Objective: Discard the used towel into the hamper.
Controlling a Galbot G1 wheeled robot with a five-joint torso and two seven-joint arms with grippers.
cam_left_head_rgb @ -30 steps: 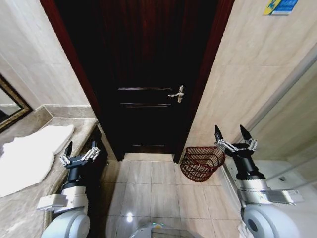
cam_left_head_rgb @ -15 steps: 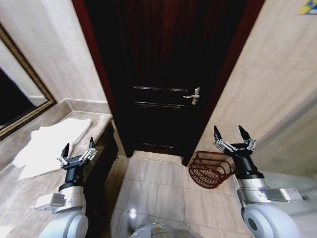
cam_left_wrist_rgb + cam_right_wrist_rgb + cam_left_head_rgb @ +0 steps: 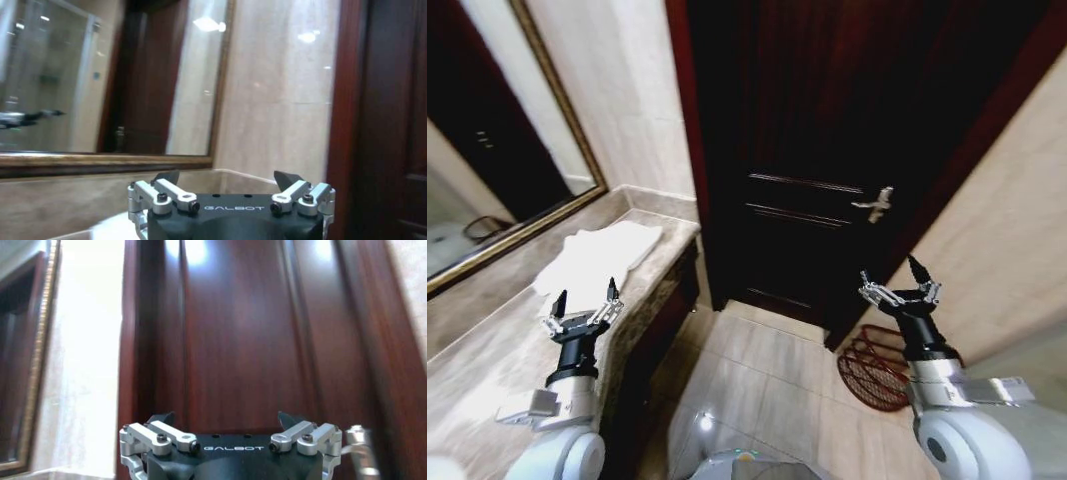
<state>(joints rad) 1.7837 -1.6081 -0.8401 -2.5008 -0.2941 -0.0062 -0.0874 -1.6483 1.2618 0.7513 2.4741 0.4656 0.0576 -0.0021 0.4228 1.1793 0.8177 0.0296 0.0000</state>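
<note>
- Facing a dark wood door point(image 3: 827, 190), robot sits in a bathroom w/ both arms raised & nothing held – looks like the approach step, before any pick-up.
- Far left: framed mirror point(image 3: 497, 170) on the wall above a stone counter point(image 3: 487, 350).
- Towel point(image 3: 592, 258), white & rumpled, lies on the counter near its door-side end, just beyond the left gripper.
- Left gripper point(image 3: 584, 300) hovers over the counter edge, fingers spread wide, empty; wrist view has it pointing at the mirror & wall, not down at the towel.
- Centre: tiled floor point(image 3: 757, 370) between counter & door.
- Right gripper point(image 3: 897, 278) hangs in front of the door, pincer open too, empty; idle by the look of it.
- Hamper point(image 3: 877, 365), reddish wire basket, sits on the floor at the right by the wall, partly hidden behind the right arm, well apart from the towel.
- Next move, my guess: left arm must tip down & reach fwd onto the towel, close on a fold, then carry it across to the hamper.
</note>
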